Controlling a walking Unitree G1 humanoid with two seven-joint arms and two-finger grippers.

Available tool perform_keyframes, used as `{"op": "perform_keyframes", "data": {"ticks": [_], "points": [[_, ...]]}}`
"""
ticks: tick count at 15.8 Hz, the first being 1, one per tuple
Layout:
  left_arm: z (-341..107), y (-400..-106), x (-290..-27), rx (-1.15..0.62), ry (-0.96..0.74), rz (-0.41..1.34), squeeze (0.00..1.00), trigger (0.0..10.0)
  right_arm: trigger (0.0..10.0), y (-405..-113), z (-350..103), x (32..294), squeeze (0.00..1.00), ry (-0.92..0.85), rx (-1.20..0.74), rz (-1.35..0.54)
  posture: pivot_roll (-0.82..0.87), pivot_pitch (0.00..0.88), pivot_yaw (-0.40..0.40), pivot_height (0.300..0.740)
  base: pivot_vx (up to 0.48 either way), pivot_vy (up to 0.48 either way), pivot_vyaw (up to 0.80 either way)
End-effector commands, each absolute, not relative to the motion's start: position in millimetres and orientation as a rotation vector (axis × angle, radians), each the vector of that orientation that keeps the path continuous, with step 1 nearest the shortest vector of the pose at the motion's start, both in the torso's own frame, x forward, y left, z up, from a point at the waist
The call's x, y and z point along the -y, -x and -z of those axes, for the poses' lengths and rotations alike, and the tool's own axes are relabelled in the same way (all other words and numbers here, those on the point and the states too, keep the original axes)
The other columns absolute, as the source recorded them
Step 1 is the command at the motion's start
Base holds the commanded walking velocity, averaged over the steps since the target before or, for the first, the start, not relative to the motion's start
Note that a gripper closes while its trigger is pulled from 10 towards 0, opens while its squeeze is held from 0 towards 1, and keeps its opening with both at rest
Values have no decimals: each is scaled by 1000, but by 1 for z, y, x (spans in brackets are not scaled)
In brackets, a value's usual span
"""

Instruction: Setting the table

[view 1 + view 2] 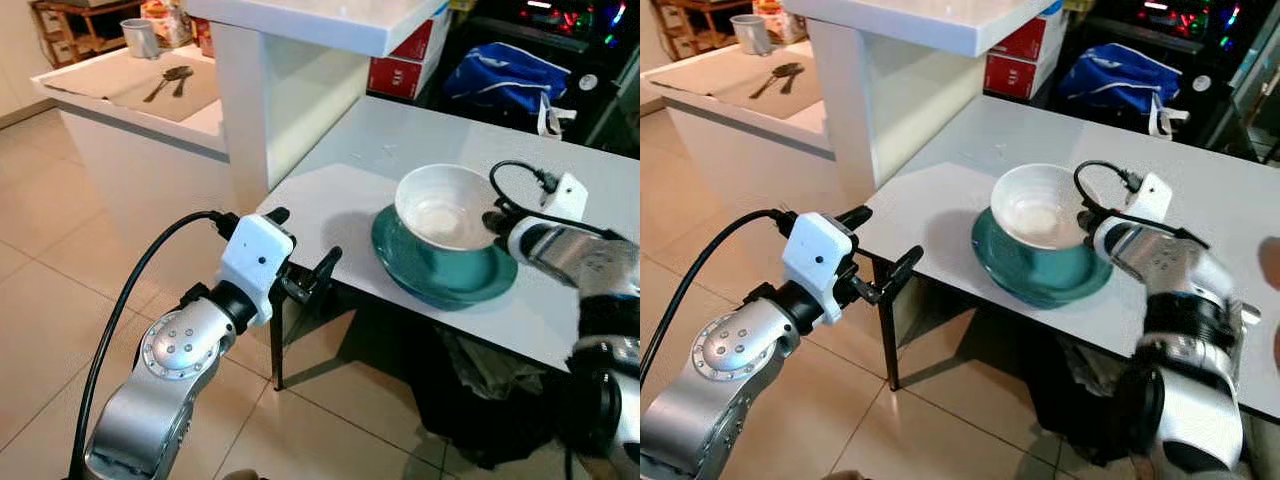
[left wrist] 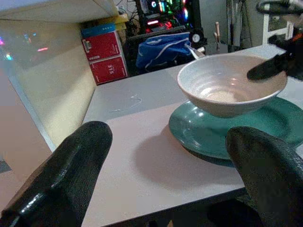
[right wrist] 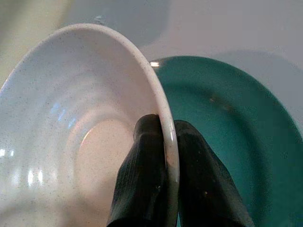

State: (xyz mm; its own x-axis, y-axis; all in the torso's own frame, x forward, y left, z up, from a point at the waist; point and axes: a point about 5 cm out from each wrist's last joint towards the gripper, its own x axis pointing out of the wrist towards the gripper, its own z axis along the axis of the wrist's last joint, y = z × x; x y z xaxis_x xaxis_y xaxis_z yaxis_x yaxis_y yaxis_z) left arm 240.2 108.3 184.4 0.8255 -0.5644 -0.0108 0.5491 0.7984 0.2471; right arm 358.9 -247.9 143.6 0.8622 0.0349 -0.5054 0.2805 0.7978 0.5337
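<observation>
A white speckled bowl (image 1: 445, 207) is held above a teal plate (image 1: 440, 272) near the front edge of the white table (image 1: 330, 205). My right gripper (image 3: 165, 137) is shut on the bowl's right rim, one finger inside and one outside. The bowl (image 3: 71, 127) and plate (image 3: 236, 123) show close up in the right wrist view. My left gripper (image 1: 305, 255) hangs open in front of the table's left corner, apart from the dishes; its fingertips (image 2: 66, 165) frame the bowl (image 2: 227, 87) and plate (image 2: 213, 135) ahead.
A white shelf pillar (image 1: 275, 90) stands at the table's back left. Behind it a counter (image 1: 130, 85) holds spoons (image 1: 170, 80) and a metal cup (image 1: 140, 38). Red boxes (image 1: 405, 60) and a blue bag (image 1: 500, 75) lie beyond the table. Tiled floor (image 1: 60, 300) spreads to the left.
</observation>
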Motion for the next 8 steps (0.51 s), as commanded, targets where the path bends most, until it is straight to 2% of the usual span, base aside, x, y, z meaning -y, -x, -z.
{"op": "perform_keyframes", "data": {"ticks": [1, 4, 8], "points": [[-184, -242, -107, 55, -259, 608, 0, 10000, 10000, -365, -152, 250, 0, -652, -483, 143, 28, 10, -54, 740, 0, 0, 0], [-184, -241, -105, 52, -256, 625, 0, 10000, 10000, -371, -145, 244, 0, -654, -501, 141, 39, 17, -60, 740, 0, 0, 0], [-182, -229, -97, 27, -218, 727, 0, 10000, 10000, -372, -146, 249, 0, -653, -522, 156, 44, 21, -66, 740, 0, 0, 0]]}}
